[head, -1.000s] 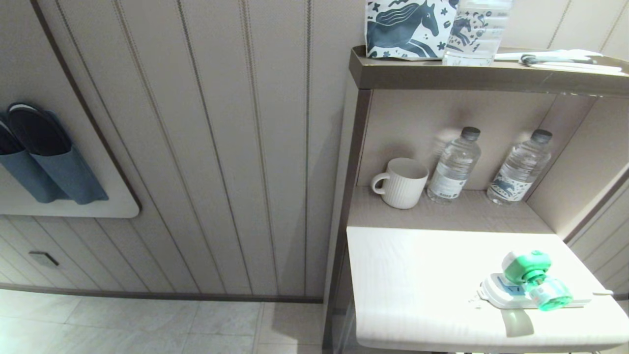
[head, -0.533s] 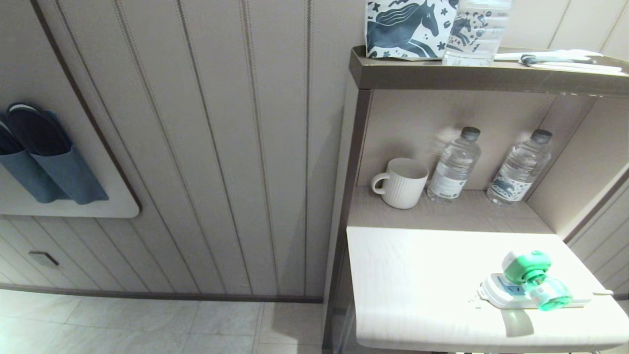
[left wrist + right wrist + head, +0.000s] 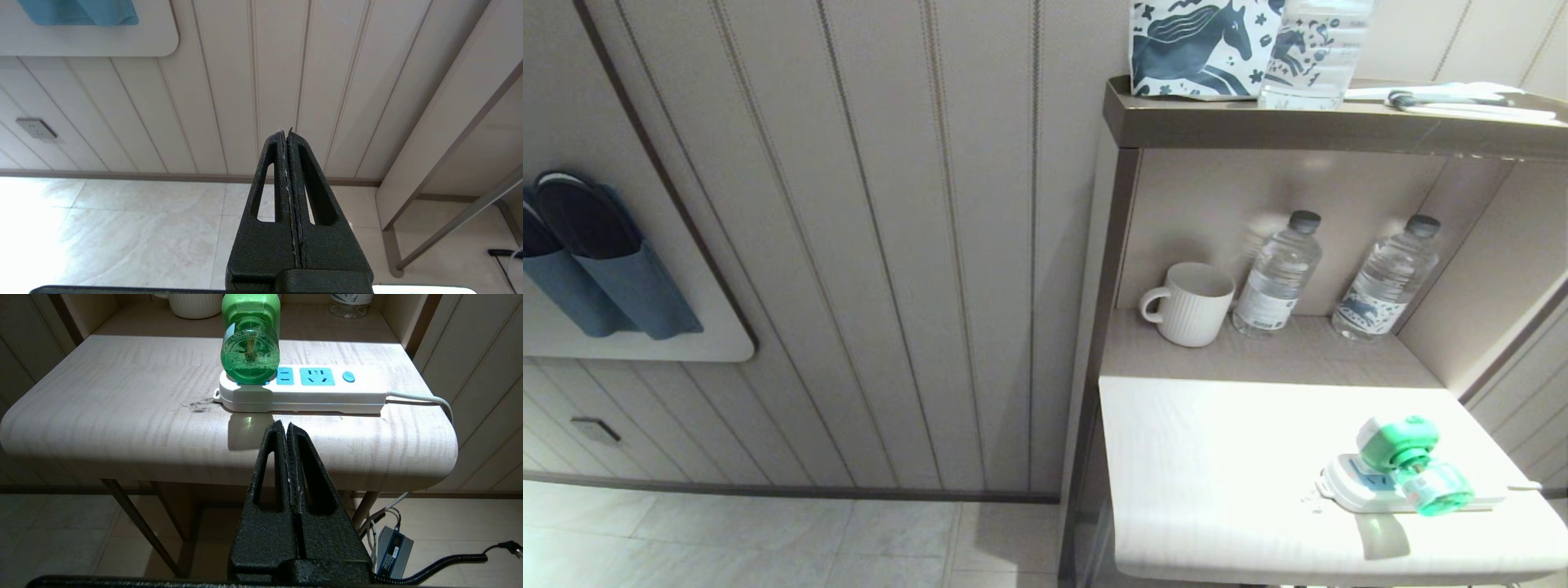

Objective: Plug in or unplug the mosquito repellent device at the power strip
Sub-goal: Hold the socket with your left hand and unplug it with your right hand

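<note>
Mosquito repellent device: plugged into the end socket of the power strip — at 4 o'clock on the white table.
Strip cord: leaves the far end.
Right gripper: fingers pressed together, holding nothing, low before the table edge.
Left gripper: fingers together, empty — over the floor, facing the panelled wall.
Shelf at 3 o'clock: mug, two water bottles.

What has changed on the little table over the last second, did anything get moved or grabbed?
Nothing visibly changed. The mosquito repellent device sits plugged into the power strip as before. Both claws are shut and empty: the right claw waits in front of the table, the left claw off by the wall.
</note>
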